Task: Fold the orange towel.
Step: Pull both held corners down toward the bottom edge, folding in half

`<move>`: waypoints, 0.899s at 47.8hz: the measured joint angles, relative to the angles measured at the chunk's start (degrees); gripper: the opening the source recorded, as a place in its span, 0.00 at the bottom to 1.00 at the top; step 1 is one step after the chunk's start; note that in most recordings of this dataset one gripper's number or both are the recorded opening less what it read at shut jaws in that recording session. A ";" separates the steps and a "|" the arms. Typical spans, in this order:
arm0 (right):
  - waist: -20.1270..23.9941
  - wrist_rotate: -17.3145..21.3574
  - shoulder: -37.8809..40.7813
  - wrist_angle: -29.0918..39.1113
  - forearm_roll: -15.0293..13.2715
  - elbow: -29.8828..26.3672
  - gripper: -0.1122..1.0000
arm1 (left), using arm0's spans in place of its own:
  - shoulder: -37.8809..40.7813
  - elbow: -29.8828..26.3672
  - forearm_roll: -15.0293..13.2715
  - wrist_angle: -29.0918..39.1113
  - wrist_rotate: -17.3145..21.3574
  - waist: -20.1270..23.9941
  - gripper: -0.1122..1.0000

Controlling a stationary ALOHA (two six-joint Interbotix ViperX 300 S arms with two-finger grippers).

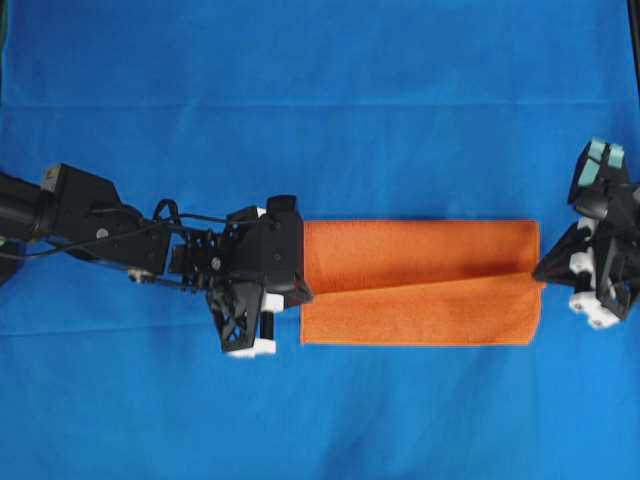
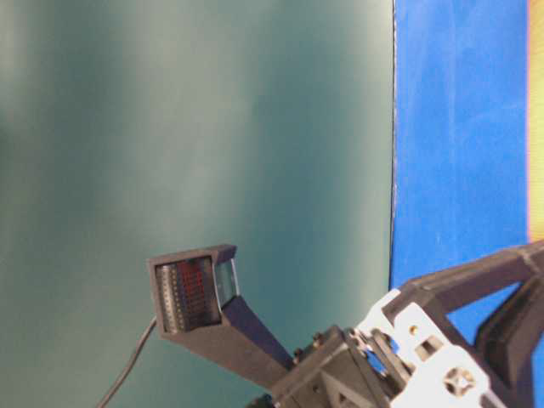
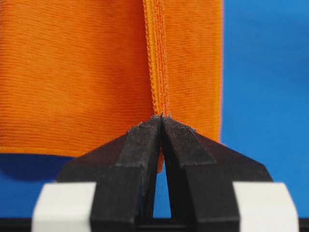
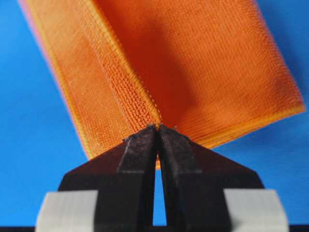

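Orange towel [image 1: 420, 283], still being doubled into a long strip, lies mid-table on the blue cloth [image 1: 320, 90]. Left gripper [image 3: 161, 117] and right gripper [image 4: 157, 126] each pinch an end hem; carrying both ends level would probably keep the fold square.

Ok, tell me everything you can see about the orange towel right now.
The towel is bright orange, fuzzy terry cloth with a thin stitched hem. It lies as a long horizontal rectangle on the blue cloth, partly folded: a crease or lifted edge runs along its length, slanting slightly. The left gripper is shut on the hem at its left end, and the right gripper is shut on the edge at its right end, so the gripped edge looks stretched between them.
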 measured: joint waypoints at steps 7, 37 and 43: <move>4.57 2.64 3.52 -2.81 0.00 -0.35 0.11 | 0.88 -0.35 -0.09 0.00 -0.53 -1.93 0.11; 8.70 5.36 12.39 -6.77 0.00 -3.08 0.12 | 3.34 -0.88 -0.09 -0.97 -0.53 -2.29 0.11; 9.32 5.36 12.04 -6.68 0.00 -3.16 0.18 | 3.34 -0.88 0.00 -1.76 -0.44 -2.20 0.23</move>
